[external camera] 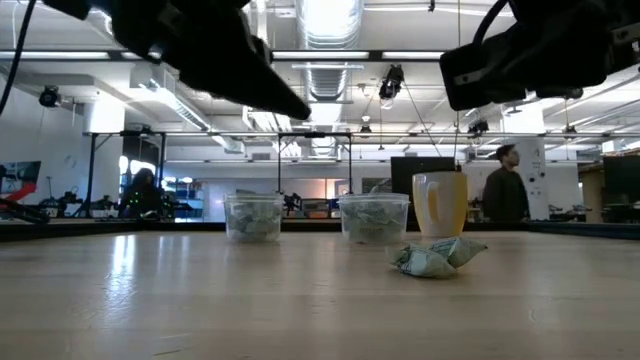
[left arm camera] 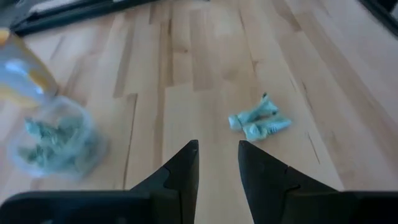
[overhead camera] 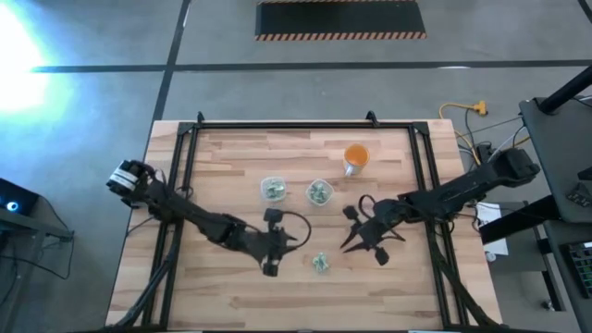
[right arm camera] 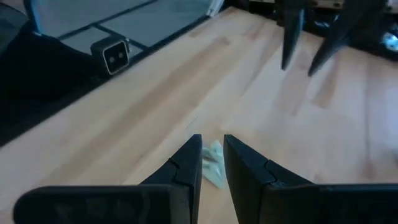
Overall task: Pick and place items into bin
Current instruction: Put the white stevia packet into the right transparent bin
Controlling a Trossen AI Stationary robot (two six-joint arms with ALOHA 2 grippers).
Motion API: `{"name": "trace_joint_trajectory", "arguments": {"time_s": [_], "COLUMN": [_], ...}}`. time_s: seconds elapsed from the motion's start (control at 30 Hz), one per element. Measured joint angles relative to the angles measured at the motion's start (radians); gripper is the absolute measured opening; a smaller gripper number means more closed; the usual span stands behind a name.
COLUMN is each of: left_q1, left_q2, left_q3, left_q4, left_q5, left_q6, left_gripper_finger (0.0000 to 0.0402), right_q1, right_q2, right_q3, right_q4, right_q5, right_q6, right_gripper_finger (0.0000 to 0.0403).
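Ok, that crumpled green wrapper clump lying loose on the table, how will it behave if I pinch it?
The clump looks like thin crinkled wrappers, so probably very light and floppy, likely squashing when pinched. It seems to be several loose pieces, so some may drop. Flat on the wood, it likely won't roll, though a nudge might slide it.

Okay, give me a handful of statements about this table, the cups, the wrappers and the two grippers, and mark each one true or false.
1. Two clear plastic cups stand side by side, each holding green-and-white wrappers. True.
2. The orange cup lies tipped over. False: it stands upright, as the low view shows.
3. A small clump of loose wrappers lies on the table between the two grippers. True.
4. The left gripper is clamped on a wrapper. False: its fingers stand apart with nothing between them, and the clump lies ahead of them.
5. The right gripper hangs above the table, not resting on it. True.
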Motion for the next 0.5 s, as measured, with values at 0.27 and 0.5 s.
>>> {"name": "trace_joint_trajectory", "arguments": {"time_s": [0.27,0.5], "left_q1": [-0.054,-0.055], "left_q2": [-0.004,-0.026], "left_q3": [-0.078,-0.11], "left_q4": [-0.005,0.006], "left_q5": [-0.086,-0.119], "left_q6": [-0.145,-0.162], "left_gripper_finger": [0.0096,0.0096], "right_q1": [0.065,0.104], "right_q2": [0.216,0.422], "right_q3": [0.025,0.086], "right_q4": [0.16,0.269], "right_q5": [-0.013,-0.01], "right_q6": [0.045,0.054], "right_gripper_finger": [0.0057,0.0081]}}
